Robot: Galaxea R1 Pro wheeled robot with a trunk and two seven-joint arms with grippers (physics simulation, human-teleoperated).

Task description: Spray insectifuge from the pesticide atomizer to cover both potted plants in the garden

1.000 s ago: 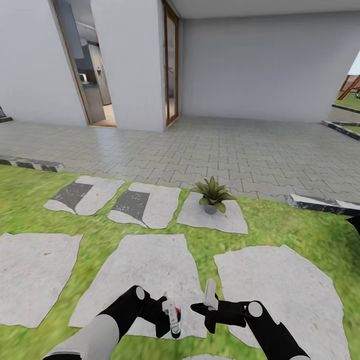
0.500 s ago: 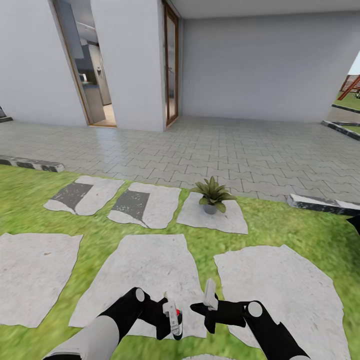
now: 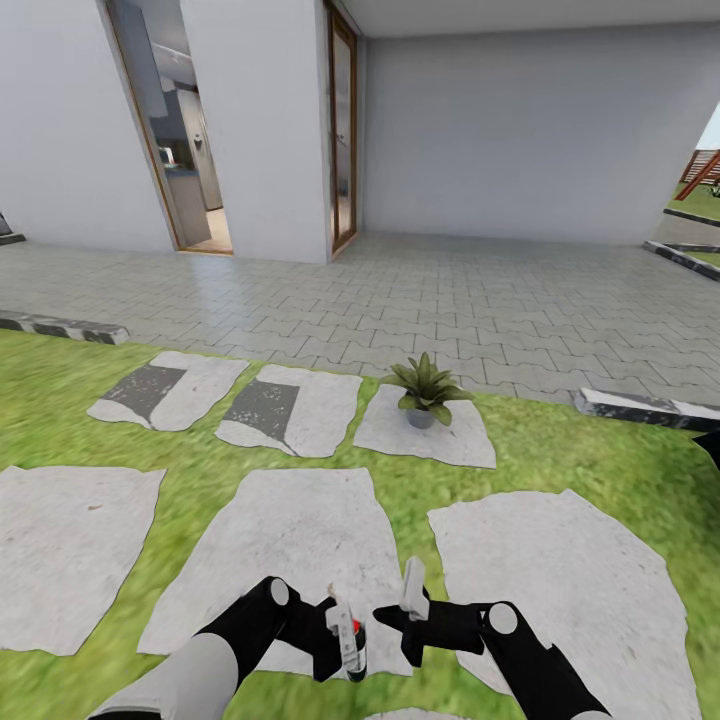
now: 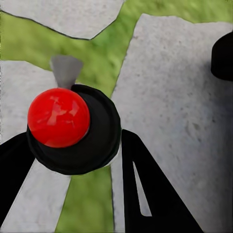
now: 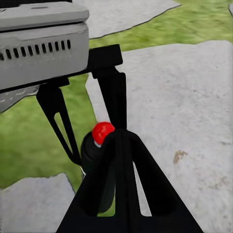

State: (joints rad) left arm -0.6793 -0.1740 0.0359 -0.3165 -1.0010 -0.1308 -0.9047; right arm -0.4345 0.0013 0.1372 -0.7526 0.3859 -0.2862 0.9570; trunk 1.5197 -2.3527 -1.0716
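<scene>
- Left gripper [image 4: 73, 162], black fingers [image 4: 145, 189]: clenched either side of the pesticide atomizer [image 4: 73, 127], a slim dark round-bodied spray bottle with a red knob on top and a pale grey nozzle. It is held low over the ground in front of the robot.
- Right gripper [image 5: 121, 138]: its fingers look pressed together on nothing, just beside the left gripper.
- Hazard: the two grippers sit close. A swing of either arm could knock the bottle askew in its grip.
- Hazard: the nozzle's aim toward the target cannot be judged. Spraying from here would likely fall short.
- Potted plant [image 3: 425, 388], a green pointed-leaf rosette in a round grey pot: well apart, ahead, upright on a pale stepping stone [image 3: 395, 432]. No whitish specks can be made out on it.
- Open room: lawn [image 3: 520, 465] and flat stones lie between robot and plant.
- Edges: grey kerb [image 3: 640, 405] to the right, paved patio [image 3: 480, 300] behind.
</scene>
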